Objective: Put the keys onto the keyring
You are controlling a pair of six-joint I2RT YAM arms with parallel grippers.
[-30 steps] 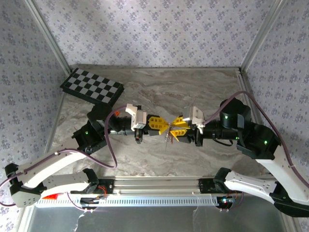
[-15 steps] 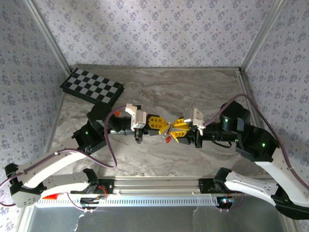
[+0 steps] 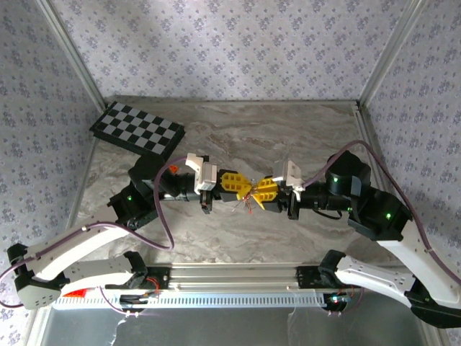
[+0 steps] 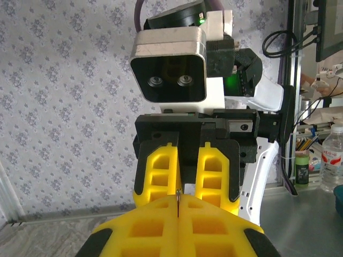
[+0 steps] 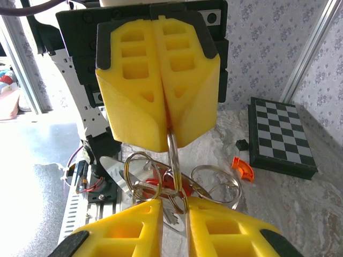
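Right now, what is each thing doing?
left claw, shut on the keyring.
right claw, fingers slightly apart around the keyring's lower end; grip unclear.
keyring, held edge-on above the table.
keys, dangling between the claws.
checkerboard, lying flat.

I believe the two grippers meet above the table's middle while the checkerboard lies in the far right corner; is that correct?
Not quite: the top external view shows the checkerboard in the far left corner. The left gripper and right gripper meet above the table's middle.
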